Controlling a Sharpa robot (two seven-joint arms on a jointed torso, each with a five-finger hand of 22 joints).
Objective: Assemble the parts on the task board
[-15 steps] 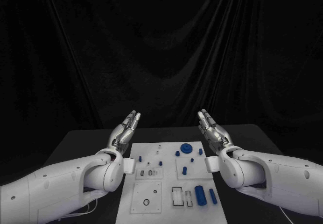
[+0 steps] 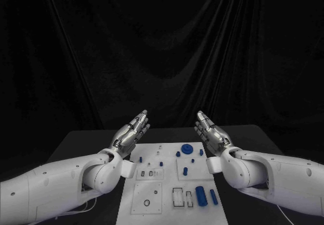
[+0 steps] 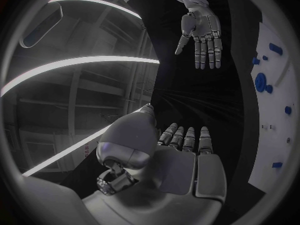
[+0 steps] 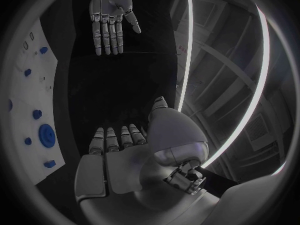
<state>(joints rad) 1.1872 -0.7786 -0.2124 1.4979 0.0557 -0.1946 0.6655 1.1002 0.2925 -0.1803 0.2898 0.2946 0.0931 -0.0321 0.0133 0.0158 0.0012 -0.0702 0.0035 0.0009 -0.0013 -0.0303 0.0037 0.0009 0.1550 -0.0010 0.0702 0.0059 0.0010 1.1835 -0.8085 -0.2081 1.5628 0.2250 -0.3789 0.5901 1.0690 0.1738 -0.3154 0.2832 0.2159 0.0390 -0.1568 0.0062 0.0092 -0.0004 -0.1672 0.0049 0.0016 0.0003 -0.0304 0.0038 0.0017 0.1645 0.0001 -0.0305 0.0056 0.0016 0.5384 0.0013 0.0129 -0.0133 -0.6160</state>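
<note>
1. Hands first: the left hand (image 2: 131, 132) is raised above the far left corner of the task board (image 2: 169, 187), fingers stretched out and slightly apart, holding nothing.
2. The right hand (image 2: 210, 131) mirrors it above the far right corner, fingers likewise extended and empty; the two palms face each other across the board's far end, well apart.
3. From the left wrist view, the left hand (image 3: 181, 160) shows its fingers straight and side by side, with the right hand (image 3: 200, 35) opposite, flat and spread, nothing in it.
4. From the right wrist view, the right hand (image 4: 119, 155) looks the same, and the left hand (image 4: 111, 15) hangs opposite with straight fingers and the thumb angled out.
5. The task board lies flat in the middle of the black table (image 2: 81, 140), between the two forearms.
6. On the board's far part sits a round blue gear-like part (image 2: 186, 150), with a small blue part (image 2: 201, 151) just beside it.
7. Small blue pegs (image 2: 150, 163) stand on the left half, near the left wrist.
8. A blue peg (image 2: 184, 171) stands on the middle right panel.
9. Near the board's front right lie a thick blue cylinder (image 2: 200, 194) and a thinner blue rod (image 2: 213, 197), side by side and apart from both hands.
10. A small dark ring (image 2: 146, 203) lies on the front left panel.
</note>
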